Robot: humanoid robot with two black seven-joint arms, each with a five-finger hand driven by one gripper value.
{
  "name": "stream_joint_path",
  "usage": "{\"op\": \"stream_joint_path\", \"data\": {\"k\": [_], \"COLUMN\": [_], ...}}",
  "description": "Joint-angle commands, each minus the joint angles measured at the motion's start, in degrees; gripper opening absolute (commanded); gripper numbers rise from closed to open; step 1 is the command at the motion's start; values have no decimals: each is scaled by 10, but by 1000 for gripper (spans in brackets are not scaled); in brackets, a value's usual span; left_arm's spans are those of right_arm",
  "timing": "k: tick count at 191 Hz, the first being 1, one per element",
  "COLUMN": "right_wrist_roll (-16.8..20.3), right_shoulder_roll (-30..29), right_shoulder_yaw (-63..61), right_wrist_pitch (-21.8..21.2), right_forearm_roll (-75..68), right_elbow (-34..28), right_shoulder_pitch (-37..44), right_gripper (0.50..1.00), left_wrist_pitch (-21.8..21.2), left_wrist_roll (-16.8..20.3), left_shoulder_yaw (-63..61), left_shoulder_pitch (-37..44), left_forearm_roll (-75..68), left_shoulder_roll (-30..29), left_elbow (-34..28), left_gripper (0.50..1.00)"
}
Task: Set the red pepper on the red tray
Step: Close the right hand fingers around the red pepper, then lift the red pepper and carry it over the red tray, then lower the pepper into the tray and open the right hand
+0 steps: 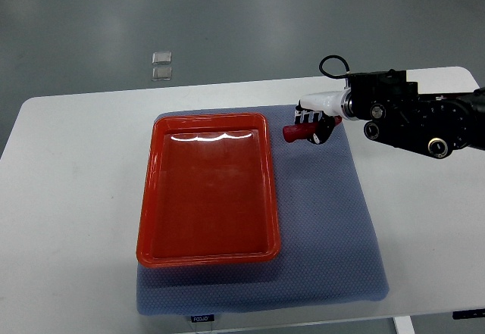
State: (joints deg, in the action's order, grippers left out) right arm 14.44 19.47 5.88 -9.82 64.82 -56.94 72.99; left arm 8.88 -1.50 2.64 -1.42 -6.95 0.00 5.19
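Observation:
A red tray lies on a blue-grey mat in the middle of the white table; nothing lies in it. My right arm comes in from the right edge. Its white hand is just beyond the tray's far right corner, fingers curled around a red pepper. The pepper's red end pokes out to the left of the hand, a little above the mat and to the right of the tray's rim. The fingers hide much of the pepper.
The white table extends left and right of the mat. Two small clear squares lie on the grey floor beyond the table's far edge. A cable loop sticks up from my right wrist.

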Motion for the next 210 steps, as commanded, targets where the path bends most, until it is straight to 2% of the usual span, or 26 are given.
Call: {"op": "stream_joint_path", "data": {"k": [1,33,82,150,184,210], "right_wrist_roll": [-6,-13,-18,-21,-25,-28], "right_shoulder_roll": [0,-15,-72,-148,-193,-195], "right_shoulder_yaw": [-1,-2,-2,-2,-2,-2], "right_wrist_pitch": [0,1,1,6,3,4], "right_forearm_roll": [0,-1,-5,-6,-7,-5], "right_elbow": [0,-1,-1,2,0,1], "right_shoulder_pitch": [21,51,90,80,48,28], "right_gripper": [613,619,623,633,639,643], "left_wrist_pitch": [0,0,0,0,0,0], "left_wrist_roll": [0,0,0,0,0,0], "left_shoulder_yaw": [0,0,0,0,0,0], "left_shoulder_pitch": [0,0,0,0,0,0], "left_forearm_roll": [0,0,0,0,0,0], "left_shoulder_roll": [0,0,0,0,0,0], "left_elbow": [0,0,0,0,0,0], "left_gripper": [1000,1000,1000,1000,1000,1000]}}
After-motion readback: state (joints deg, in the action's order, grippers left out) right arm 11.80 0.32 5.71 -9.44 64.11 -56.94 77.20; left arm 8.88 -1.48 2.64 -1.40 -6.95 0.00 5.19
